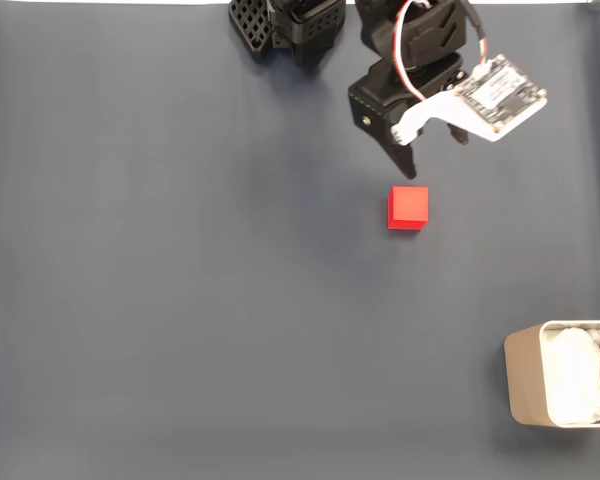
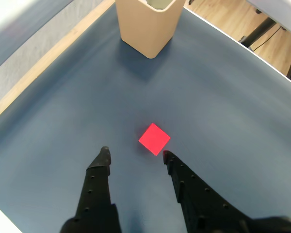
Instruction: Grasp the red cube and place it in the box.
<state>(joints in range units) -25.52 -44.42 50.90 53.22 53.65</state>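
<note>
- In the wrist view I see my pincer [image 2: 135, 154] spread wide and holding nothing, with the red cube [image 2: 154, 139] on the blue table [image 2: 223, 97] just beyond the tips, at about 1 o'clock.
- The box [image 1: 525, 385] sits well apart, at 5 o'clock from the cube in the fixed view.
- My worry: the cube lies corner-on and off-centre, so closing now could nudge or spin it away.

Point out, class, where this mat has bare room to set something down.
Bare: the whole left half, and the stretch between the red cube and the box. Crowded: the top edge, where the open gripper hangs near the cube.
</note>
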